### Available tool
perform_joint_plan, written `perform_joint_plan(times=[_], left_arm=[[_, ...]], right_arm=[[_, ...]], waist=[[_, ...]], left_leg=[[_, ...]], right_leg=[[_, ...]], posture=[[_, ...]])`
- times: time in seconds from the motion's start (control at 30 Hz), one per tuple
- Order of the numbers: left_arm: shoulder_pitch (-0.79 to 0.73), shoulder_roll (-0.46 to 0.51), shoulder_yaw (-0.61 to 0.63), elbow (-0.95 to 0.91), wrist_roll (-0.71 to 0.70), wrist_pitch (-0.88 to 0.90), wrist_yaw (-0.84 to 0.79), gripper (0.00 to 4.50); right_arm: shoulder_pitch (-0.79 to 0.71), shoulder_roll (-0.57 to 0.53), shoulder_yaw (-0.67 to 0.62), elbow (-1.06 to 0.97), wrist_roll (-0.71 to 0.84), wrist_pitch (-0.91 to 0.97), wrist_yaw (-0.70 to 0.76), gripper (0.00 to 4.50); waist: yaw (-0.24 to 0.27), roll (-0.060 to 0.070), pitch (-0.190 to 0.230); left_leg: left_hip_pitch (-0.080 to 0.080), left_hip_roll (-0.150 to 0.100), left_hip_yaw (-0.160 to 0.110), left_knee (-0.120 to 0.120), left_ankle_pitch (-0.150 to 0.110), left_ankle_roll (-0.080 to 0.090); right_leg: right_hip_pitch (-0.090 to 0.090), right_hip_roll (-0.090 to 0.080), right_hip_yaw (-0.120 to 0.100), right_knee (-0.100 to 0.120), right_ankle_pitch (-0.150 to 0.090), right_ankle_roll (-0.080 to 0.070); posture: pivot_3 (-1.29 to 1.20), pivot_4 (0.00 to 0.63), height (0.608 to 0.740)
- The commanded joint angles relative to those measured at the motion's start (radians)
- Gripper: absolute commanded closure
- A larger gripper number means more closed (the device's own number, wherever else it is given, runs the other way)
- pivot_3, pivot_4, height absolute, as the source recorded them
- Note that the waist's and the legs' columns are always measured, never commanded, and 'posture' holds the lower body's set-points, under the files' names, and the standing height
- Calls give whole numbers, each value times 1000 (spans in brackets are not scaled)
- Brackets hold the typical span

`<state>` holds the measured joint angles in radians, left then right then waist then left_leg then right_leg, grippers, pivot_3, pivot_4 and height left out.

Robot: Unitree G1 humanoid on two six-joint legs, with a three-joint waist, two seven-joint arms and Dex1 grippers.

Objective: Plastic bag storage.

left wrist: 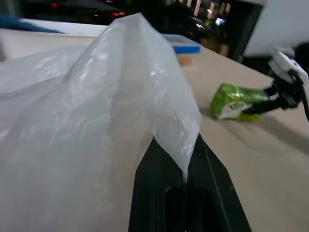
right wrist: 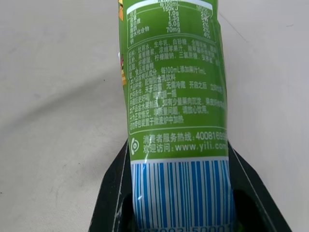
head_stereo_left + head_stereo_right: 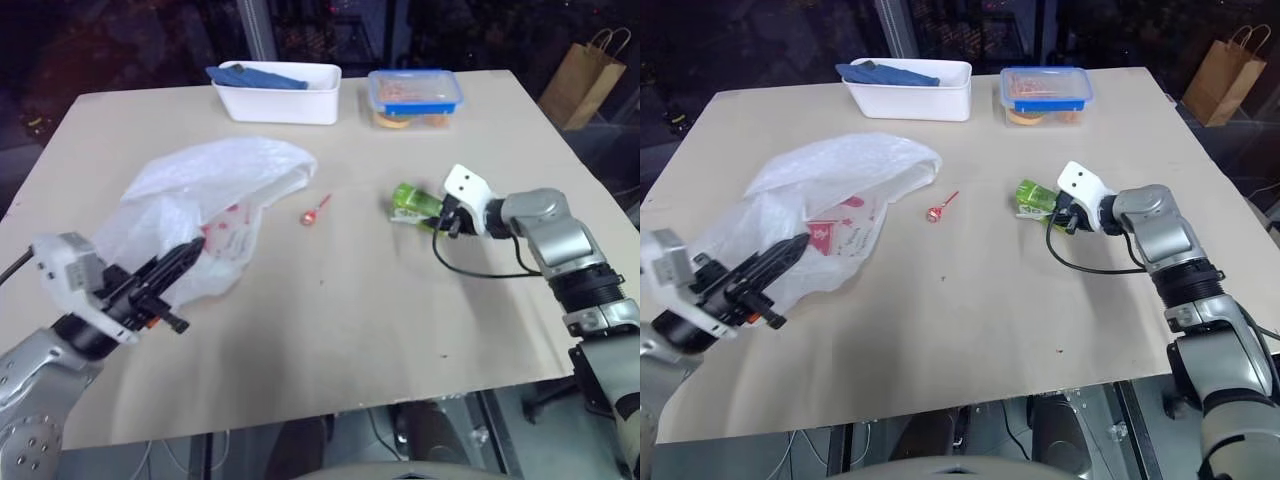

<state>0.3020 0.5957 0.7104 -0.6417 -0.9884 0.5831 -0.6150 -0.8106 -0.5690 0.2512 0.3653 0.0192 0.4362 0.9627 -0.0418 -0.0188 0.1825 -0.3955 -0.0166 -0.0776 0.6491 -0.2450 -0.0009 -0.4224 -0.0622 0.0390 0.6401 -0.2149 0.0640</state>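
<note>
- The green carton (image 2: 174, 96), seen in the right wrist view, carries nearly all the legible print. A white-outlined nutrition table stands at its 12 o'clock end with the figures "100mL", "150kJ", "1.0g", "1.3g", "5.0g" and "70mg".
- Toward 6 o'clock from that table run lines of small white Chinese characters, too fine to read with certainty.
- Nearer the barcode a white line ends in the digits "4008169", and below it a web address reads "www.yili.com".
- At the carton's 6 o'clock end is a blue-and-white barcode.
- The plastic bag (image 3: 830, 195) bears red printed marks at its 5 o'clock side; no letters can be read there.
</note>
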Motion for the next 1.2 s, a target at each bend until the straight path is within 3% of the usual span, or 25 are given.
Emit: perform_joint_plan(times=[0.03, 0.2, 0.5, 0.63, 0.87, 0.9, 0.97, 1.1, 1.2], left_arm=[[73, -70, 41, -96, -116, -40, 18, 4500], [126, -148, 16, -121, -196, -78, 42, 4500], [153, -175, -84, -168, -214, -126, 49, 4500], [165, -194, -121, -196, -212, -157, 69, 4500], [204, -206, -233, -196, -111, -185, 51, 4500], [196, -208, -237, -188, -101, -195, 56, 4500], [168, -215, -228, -172, -99, -219, 80, 4500], [133, -221, -184, -148, -135, -254, 125, 4500], [121, -227, -125, -112, -181, -283, 158, 4500]], right_arm=[[-69, 83, -37, -174, 105, 110, 24, 3476], [-142, 233, 53, -284, 146, 234, 40, 3476], [-291, 476, 203, -72, 75, 177, 9, 3476], [-388, 623, 195, 84, 63, 107, -28, 3476], [-543, 778, 121, 265, 69, -31, -95, 3476], [-546, 786, 119, 271, 70, -41, -98, 2766], [-524, 790, 115, 271, 73, -48, -109, 2087], [-461, 763, 111, 263, 54, -59, -159, 48], [-385, 693, 111, 199, 57, -37, -129, 48]], waist=[[-3, 0, 0], [-3, 2, 1], [7, -1, -1], [-7, 0, 0], [1, 0, 0], [5, 0, 0], [5, -1, -1], [0, -2, -2], [-3, -2, -1]], left_leg=[[0, 1, 0, 0, 0, 0], [0, 3, 1, 0, 0, 0], [-1, -1, -1, 1, 0, 0], [-1, 2, 0, 0, 0, -1], [-2, 4, 0, -2, 0, -2], [-2, 4, -1, -2, 0, -2], [-2, 4, -1, -2, 0, -2], [-2, 4, -1, -1, 0, -2], [-1, 5, -1, -1, 0, -2]], right_leg=[[0, 0, 0, 0, 0, 0], [-2, 3, 2, 2, 0, 0], [-1, 1, 0, 1, 0, -1], [-3, 4, 0, 2, 1, -3], [-6, 8, 2, 2, 2, -5], [-5, 8, 1, 2, 2, -5], [-4, 7, 1, 1, 2, -5], [-4, 8, 1, 2, 2, -5], [-5, 8, 1, 2, 2, -5]], posture=[[0, 150, 740], [0, 150, 740], [0, 150, 740], [0, 150, 740], [0, 150, 740], [0, 150, 740], [0, 150, 740], [0, 150, 740], [0, 150, 740]])
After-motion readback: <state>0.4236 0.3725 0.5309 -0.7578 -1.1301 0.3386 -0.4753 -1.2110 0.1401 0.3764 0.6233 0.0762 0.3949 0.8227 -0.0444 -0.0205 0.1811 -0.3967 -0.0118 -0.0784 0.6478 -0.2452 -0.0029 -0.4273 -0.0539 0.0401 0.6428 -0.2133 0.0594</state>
